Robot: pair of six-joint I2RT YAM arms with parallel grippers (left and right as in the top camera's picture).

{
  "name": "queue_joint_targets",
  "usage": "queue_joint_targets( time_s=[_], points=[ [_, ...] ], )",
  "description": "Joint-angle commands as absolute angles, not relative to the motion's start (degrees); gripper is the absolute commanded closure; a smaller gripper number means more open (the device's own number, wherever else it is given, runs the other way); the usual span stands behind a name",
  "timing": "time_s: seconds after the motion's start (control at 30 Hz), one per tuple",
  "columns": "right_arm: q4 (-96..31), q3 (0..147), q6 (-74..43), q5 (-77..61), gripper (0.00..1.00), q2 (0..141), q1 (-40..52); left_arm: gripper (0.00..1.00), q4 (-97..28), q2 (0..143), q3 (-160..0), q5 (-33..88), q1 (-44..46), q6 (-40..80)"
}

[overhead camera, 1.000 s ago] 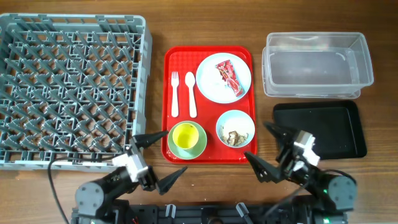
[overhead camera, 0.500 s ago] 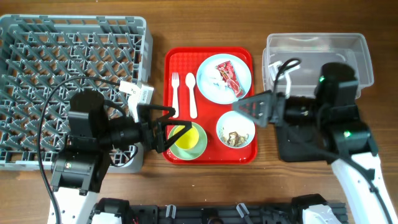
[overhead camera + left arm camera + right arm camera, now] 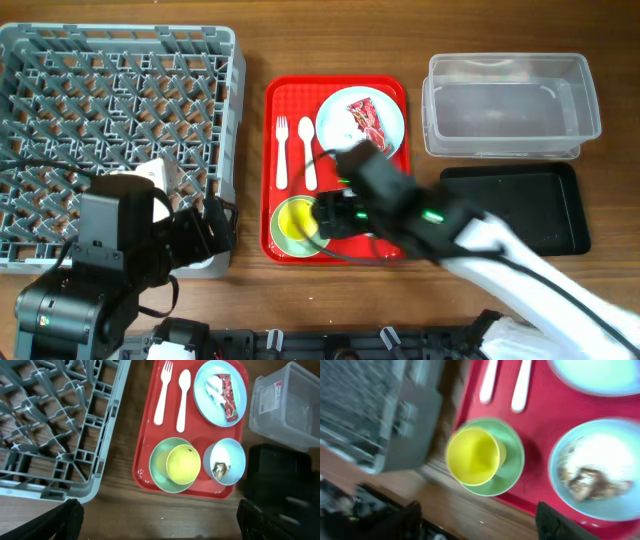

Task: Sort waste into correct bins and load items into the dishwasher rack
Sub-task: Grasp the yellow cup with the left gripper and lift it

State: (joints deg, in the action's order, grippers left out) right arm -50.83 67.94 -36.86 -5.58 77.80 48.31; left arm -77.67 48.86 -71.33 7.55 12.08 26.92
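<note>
On the red tray (image 3: 290, 100) lie a white fork (image 3: 281, 152) and spoon (image 3: 306, 150). A white plate (image 3: 340, 130) holds the red wrapper (image 3: 366, 122) and a tissue (image 3: 214, 385). The yellow-green cup (image 3: 293, 222) stands in the pale green bowl (image 3: 159, 465). The light blue bowl (image 3: 227, 450) holds food scraps (image 3: 220, 469); my right arm hides it from overhead. My right gripper (image 3: 477, 522) is open and empty, hovering above the cup (image 3: 472, 455). My left gripper (image 3: 160, 525) is open and empty, over the dishwasher rack's right side.
The grey dishwasher rack (image 3: 110, 130) fills the left side, and my left arm overlaps its front right corner. The clear tub (image 3: 512, 62) stands at the back right with the black tray (image 3: 530, 200) in front of it. My right arm crosses the tray's front half.
My right arm has swung left from beside the tub to over the cup and bowls. My left arm has moved left and up to over the rack's right side.
</note>
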Motion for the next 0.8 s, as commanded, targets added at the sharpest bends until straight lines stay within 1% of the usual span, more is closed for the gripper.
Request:
queue_joint_targets(
  time_s=[0.0, 0.07, 0.3, 0.33, 0.37, 0.4, 0.43, 0.53, 0.57, 0.63, 0.7, 0.77],
  points=[
    [-46.7, 67.6, -38.3, -4.4, 0.38, 86.0, 48.6, 0.0, -81.4, 48.9, -71.9, 5.1, 12.5, 27.5],
    [-45.8, 67.6, -39.2, -2.7, 0.49, 90.8, 48.6, 0.0, -82.7, 48.9, -71.8, 4.4, 12.5, 27.5],
    [-42.5, 67.4, -41.0, -2.3, 0.62, 98.3, 48.6, 0.0, -83.1, 48.9, -71.9, 4.4, 12.5, 27.5],
    [-42.5, 67.1, -41.8, -2.2, 0.69, 99.4, 48.7, 0.0, -83.3, 48.9, -71.8, 4.4, 12.5, 27.5],
    [-42.6, 67.0, -42.1, -2.0, 0.81, 100.0, 48.7, 0.0, -83.6, 48.9, -71.8, 4.4, 12.5, 27.5],
    [-42.3, 67.1, -42.1, -2.0, 0.84, 99.8, 48.5, 0.0, -83.8, 48.9, -71.8, 4.4, 12.5, 27.5],
    [-42.2, 67.2, -42.1, -2.0, 0.9, 98.4, 48.5, 0.0, -84.0, 48.9, -71.9, 4.4, 12.5, 27.5],
    [-42.7, 67.3, -41.4, -2.0, 0.96, 91.8, 47.3, 0.0, -83.9, 48.9, -71.9, 4.4, 12.5, 27.8],
    [-42.6, 67.3, -38.9, -4.3, 0.96, 87.9, 46.1, 0.0, -83.6, 48.9, -71.9, 4.5, 12.5, 30.9],
    [-42.0, 67.3, -32.1, -12.0, 0.96, 79.3, 42.0, 0.0, -80.2, 48.9, -71.8, 7.9, 12.5, 32.4],
    [-42.0, 67.3, -24.0, -20.8, 0.96, 69.5, 35.3, 0.0, -72.7, 49.1, -71.8, 18.9, 12.5, 32.4],
    [-42.8, 67.3, -18.0, -28.8, 0.96, 65.0, 30.6, 0.0, -65.3, 50.9, -71.8, 31.8, 12.5, 32.3]
  ],
)
